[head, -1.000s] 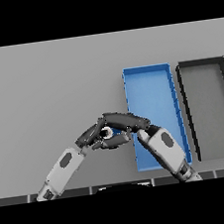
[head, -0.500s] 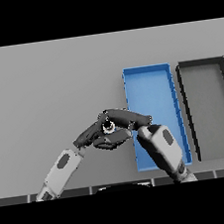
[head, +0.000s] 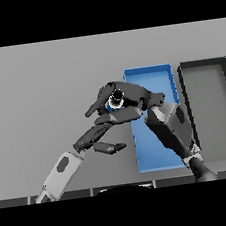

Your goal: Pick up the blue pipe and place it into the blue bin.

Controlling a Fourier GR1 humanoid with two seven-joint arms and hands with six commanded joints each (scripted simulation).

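Observation:
My right hand (head: 142, 100) is raised above the table, just left of the blue bin (head: 148, 76), with its fingers curled round the pipe (head: 116, 100). Only the pipe's round end shows, a pale ring with a dark centre; the rest is hidden in the hand. My right forearm crosses over the middle of the bin. My left hand (head: 92, 137) hangs lower and to the left, with its fingers stretched out and holding nothing, apart from the pipe.
A black bin (head: 210, 107) stands right beside the blue one, on its right. The grey table (head: 37, 94) spreads out to the left and to the back.
Both hands met round the pipe near the bin's left side. My right hand has since lifted away with it, up and toward the bin; my left hand stayed low and spread its fingers.

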